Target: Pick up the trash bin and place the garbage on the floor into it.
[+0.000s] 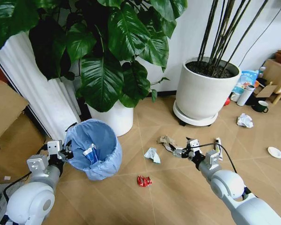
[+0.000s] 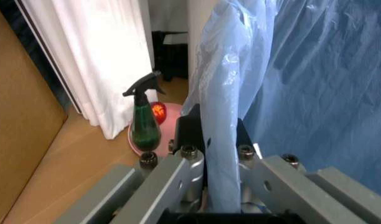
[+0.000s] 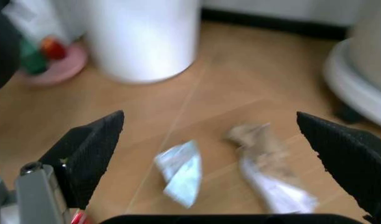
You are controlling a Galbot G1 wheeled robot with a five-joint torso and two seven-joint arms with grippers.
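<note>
Your left gripper [image 1: 65, 152] is clamped on the rim of the trash bin [image 1: 94, 149] — one piece already lies inside. Your right gripper [image 1: 180, 151] hangs spread wide over the crushed cup [image 1: 152, 155] and brown wad [image 1: 166, 140]; the red can [image 1: 144, 181] and more garbage remain on the floor [image 1: 178, 197].

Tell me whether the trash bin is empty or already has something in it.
Not empty: the trash bin, held at its rim by the left gripper, has a blue-white piece of packaging inside.
</note>
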